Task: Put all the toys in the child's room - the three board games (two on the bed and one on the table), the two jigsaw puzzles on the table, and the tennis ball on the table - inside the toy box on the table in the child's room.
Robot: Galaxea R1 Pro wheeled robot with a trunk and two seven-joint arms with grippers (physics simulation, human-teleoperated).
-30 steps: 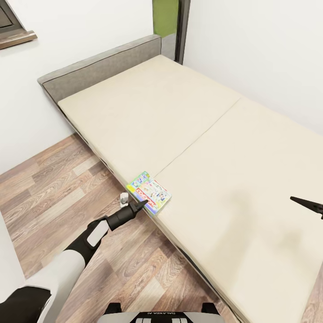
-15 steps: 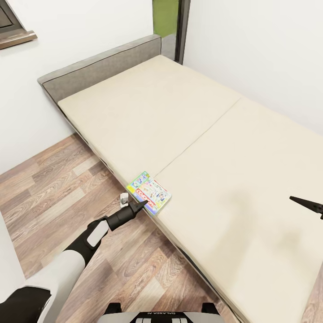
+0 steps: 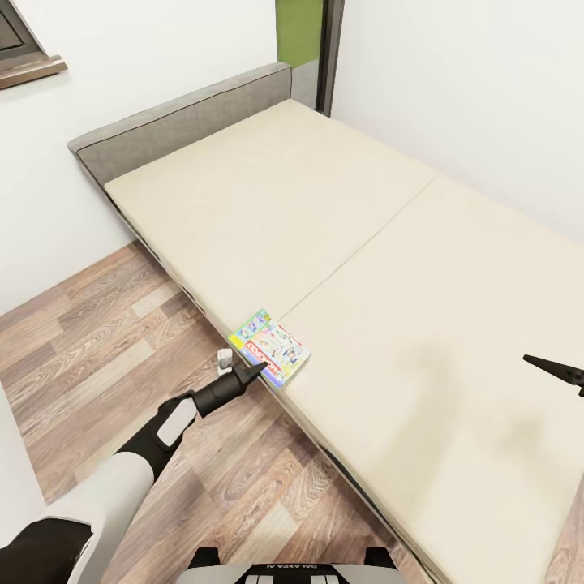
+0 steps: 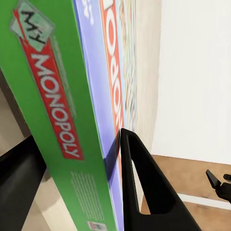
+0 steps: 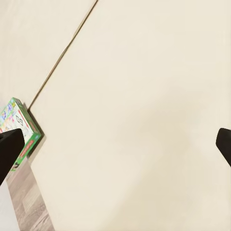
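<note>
Head view: the Monopoly box (image 3: 270, 347) lies flat at the near edge of the bed (image 3: 341, 211), one corner reaching the mattress rim, which lets an arm coming from the floor side get at its side; the left tool (image 3: 253, 371) is at that edge of the box, its black fingers pointing into it, while the right tool (image 3: 556, 371) hangs over bare mattress well apart from the game

Left wrist view: the green side of the Monopoly box (image 4: 53, 106) and its printed lid run between the two dark fingers (image 4: 144, 187), one on the lid side and one below, so the left tool (image 4: 82, 192) straddles the box's thickness; whether the pads are already pressing cannot be told, though the pose looks set for an edge pinch and lift

Right wrist view: the right tool (image 5: 115, 149) shows its fingers spread wide with nothing between them, above the cream bed (image 5: 134, 96), the Monopoly box (image 5: 18, 127) off near the mattress edge
</note>
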